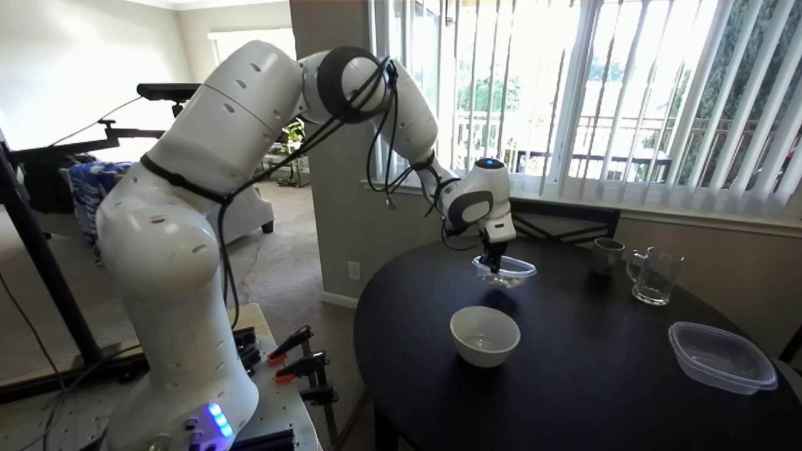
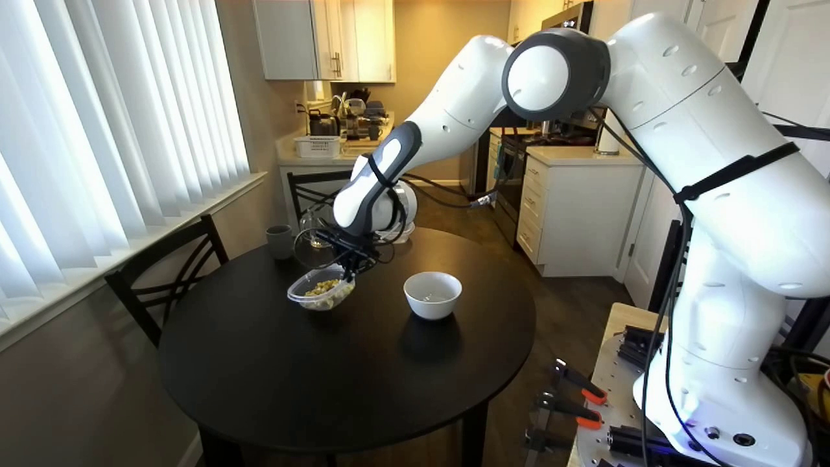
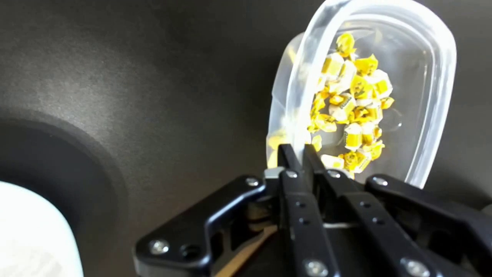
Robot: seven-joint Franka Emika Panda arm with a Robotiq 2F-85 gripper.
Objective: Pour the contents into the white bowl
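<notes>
The contents are yellow-and-white wrapped candies in the wrist view (image 3: 353,104), heaped in a clear plastic container (image 3: 442,92). The contents (image 2: 324,287) and the container (image 2: 296,293) also show in an exterior view. My gripper (image 3: 297,149) is shut on the container's rim, one finger on each side of the wall. In an exterior view my gripper (image 1: 494,266) holds the container (image 1: 525,270) tilted, seemingly a little above the table. The white bowl (image 1: 485,338) stands upright on the table, apart from the container; it also shows in an exterior view (image 2: 432,295) and partly in the wrist view (image 3: 34,234).
The round dark table (image 1: 583,376) holds a grey mug (image 1: 606,255), a clear glass mug (image 1: 655,275) and a second clear container (image 1: 720,360). A dark chair (image 2: 175,272) stands at the table by the window.
</notes>
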